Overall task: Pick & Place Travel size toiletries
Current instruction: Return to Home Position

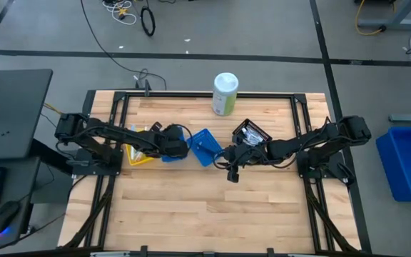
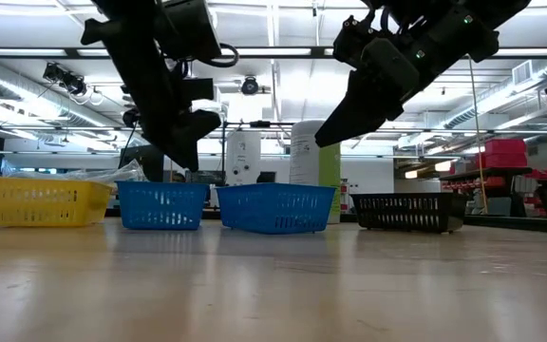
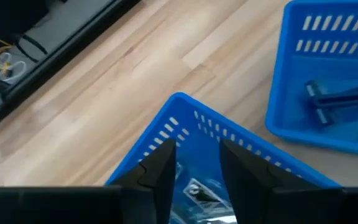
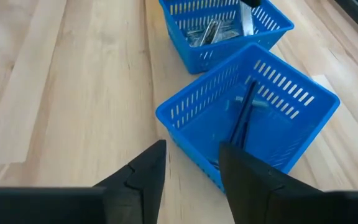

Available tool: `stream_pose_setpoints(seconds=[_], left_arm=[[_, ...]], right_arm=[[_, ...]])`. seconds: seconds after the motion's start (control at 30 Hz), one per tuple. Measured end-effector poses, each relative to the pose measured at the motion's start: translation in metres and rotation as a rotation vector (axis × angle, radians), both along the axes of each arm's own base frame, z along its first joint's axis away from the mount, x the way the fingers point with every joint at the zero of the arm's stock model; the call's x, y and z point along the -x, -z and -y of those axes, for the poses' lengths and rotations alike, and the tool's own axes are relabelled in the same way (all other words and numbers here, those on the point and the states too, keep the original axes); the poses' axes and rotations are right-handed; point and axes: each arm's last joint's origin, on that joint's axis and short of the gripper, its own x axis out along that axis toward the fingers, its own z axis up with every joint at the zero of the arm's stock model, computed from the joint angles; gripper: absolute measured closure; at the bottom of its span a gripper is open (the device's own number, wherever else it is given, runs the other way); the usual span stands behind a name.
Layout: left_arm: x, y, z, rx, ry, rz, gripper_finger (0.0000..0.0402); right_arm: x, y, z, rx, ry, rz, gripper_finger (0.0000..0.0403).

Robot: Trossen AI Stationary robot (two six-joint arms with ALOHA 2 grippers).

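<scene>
The left gripper hangs right above the left blue bin, its two dark fingers spread apart with nothing between them. Through the gap some small silver pieces show lying on that bin's floor, though what they are cannot be told. Just beside it stands the right blue bin, turned at an angle, with a slim dark razor lying flat inside. The right gripper is held over bare wood near the front corner of the right blue bin, clear of it, and its fingers are also parted and empty. In the high view the four bins stand in a row across the middle of the table: the yellow bin farthest to the left, then the two blue ones, then the black bin on the right. A few pale things show in the yellow and black bins, too small to name. A tall white and green canister stands upright at the far edge, well apart from both grippers
</scene>
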Motion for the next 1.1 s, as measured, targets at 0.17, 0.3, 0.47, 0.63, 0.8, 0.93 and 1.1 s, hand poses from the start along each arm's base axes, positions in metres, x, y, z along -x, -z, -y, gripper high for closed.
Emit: stream_pose_setpoints(seconds=[0.17, 0.3, 0.47, 0.63, 0.8, 0.93, 1.1], left_arm=[[-0.006, -0.002, 0.001, 0.036, 0.016, 0.063, 0.0263], [-0.011, -0.004, 0.002, 0.049, 0.085, 0.083, 0.0265], [-0.016, -0.006, 0.005, 0.046, 0.203, 0.068, 0.0279], [-0.01, -0.024, 0.012, 0.094, 0.316, 0.099, 0.0311], [0.01, -0.058, 0.016, 0.03, 0.409, 0.142, 0.0359], [0.037, -0.091, 0.013, -0.08, 0.436, 0.175, 0.039], [0.081, -0.122, 0.008, -0.167, 0.413, 0.221, 0.0392]], right_arm=[[0.0, 0.0, 0.0, 0.0, 0.0, 0.0, 0.0246], [0.0, 0.0, 0.0, 0.0, 0.0, 0.0, 0.0245], [0.0, 0.0, 0.0, 0.0, 0.0, 0.0, 0.0253], [0.006, -0.013, -0.004, -0.044, -0.02, 0.037, 0.0279], [0.026, -0.05, -0.01, -0.104, -0.117, 0.139, 0.0326], [0.056, -0.084, -0.009, -0.041, -0.178, 0.209, 0.035], [0.096, -0.116, 0.0, 0.007, -0.197, 0.295, 0.0357]])
